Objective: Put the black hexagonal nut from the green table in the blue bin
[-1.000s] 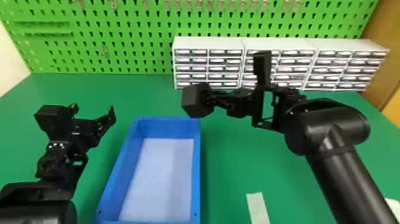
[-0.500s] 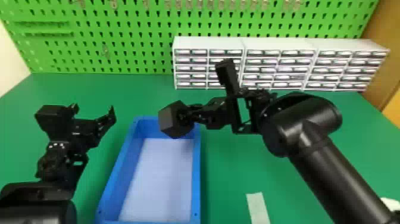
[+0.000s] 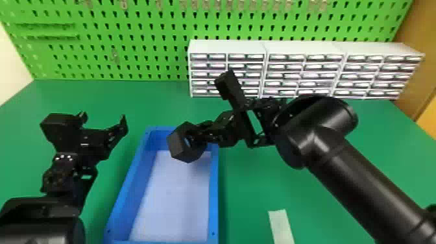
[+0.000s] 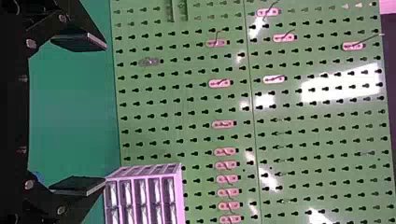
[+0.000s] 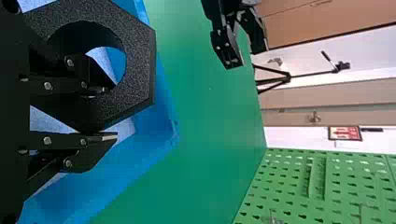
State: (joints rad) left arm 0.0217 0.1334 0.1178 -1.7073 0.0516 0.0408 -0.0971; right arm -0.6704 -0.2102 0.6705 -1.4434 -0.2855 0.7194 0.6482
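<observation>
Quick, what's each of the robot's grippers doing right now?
Left gripper: open, holding nothing.
Right gripper: closed on the nut, one finger in its hole, above the bin.

A workshop, with green pegboard [image 3: 136,42] and small-parts drawers [image 3: 227,65]

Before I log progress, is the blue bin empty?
Empty where visible: the bin shows bare floor; the right claw holds the nut above it.

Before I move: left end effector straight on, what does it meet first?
Probably the green pegboard, ahead of the left end effector, fingers open. The drawer cabinets look off to its right; the line up to the board seems free, though depth is unclear.
</observation>
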